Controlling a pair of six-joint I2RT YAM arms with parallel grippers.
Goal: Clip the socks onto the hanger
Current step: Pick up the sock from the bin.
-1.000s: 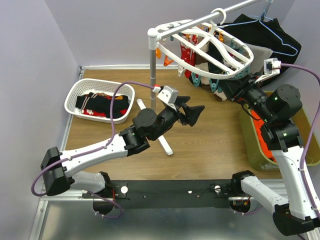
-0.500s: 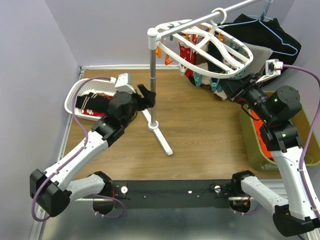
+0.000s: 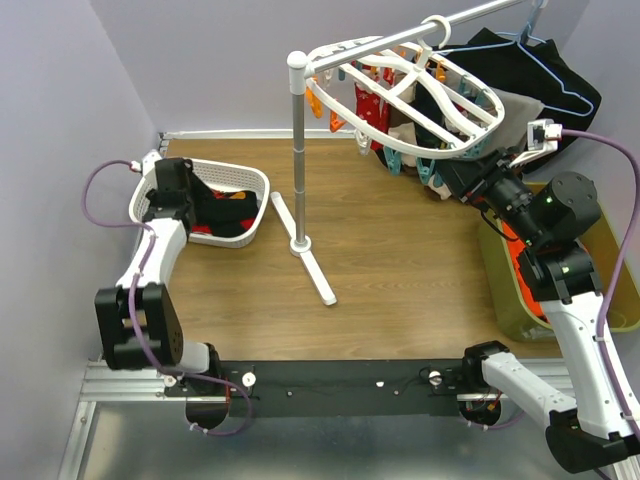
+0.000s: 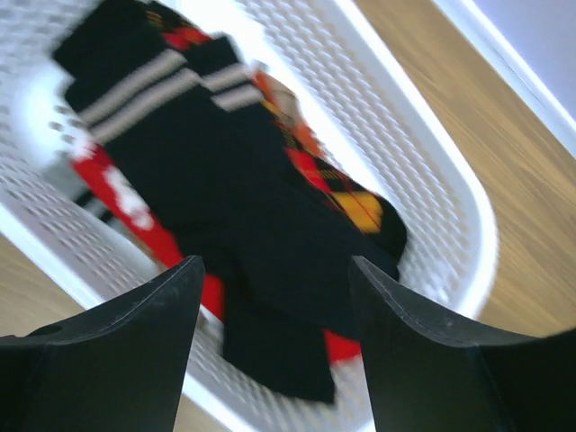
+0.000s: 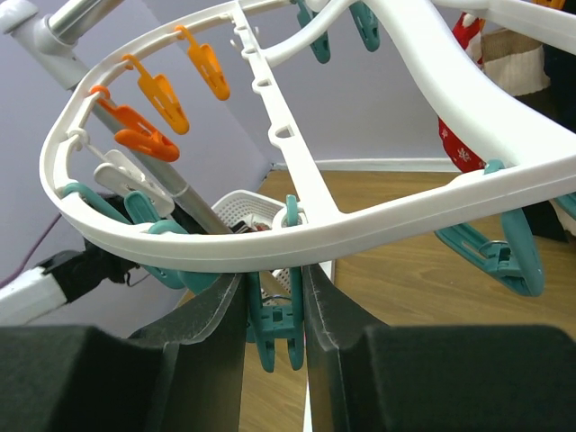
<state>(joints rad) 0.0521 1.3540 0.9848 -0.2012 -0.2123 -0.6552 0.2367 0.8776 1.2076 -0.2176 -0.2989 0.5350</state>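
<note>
Two arms are working well apart, and the coming move is turning on the white basket (image 3: 262,196). Well to the right of the basket and much higher, past the pole stand (image 3: 297,150), the hanger (image 3: 497,110) is hanging tilted from its rail. Inside the basket the socks (image 3: 225,210) are lying in a loose heap, black ones on top and red ones underneath.

The left claw (image 4: 274,270) is hovering directly above the basket, its jaws standing wide with nothing between them. The heap is lying straight ahead of it, framed in the gap. The topmost black sock is running on a slant, its striped cuff deeper in the basket and its foot end reaching toward the basket wall nearest the camera. Its long axis is therefore crossing the line between the jaws at an angle, not squarely, and I judge a slight wrist turn is going to help before descending. The left arm is plainly the nearer one.

The right claw (image 5: 270,281) is sitting well to the right of the basket, under the hanger's rim. It is gripping a teal clip (image 5: 274,335), its pads touching both flanks.

The overhead camera is showing only the left wrist over the basket's left end and is hiding the jaws. The left wrist camera, though blurred, is showing the open gap and the sock's lie. The pinch on the clip is showing only in the right wrist view
</note>
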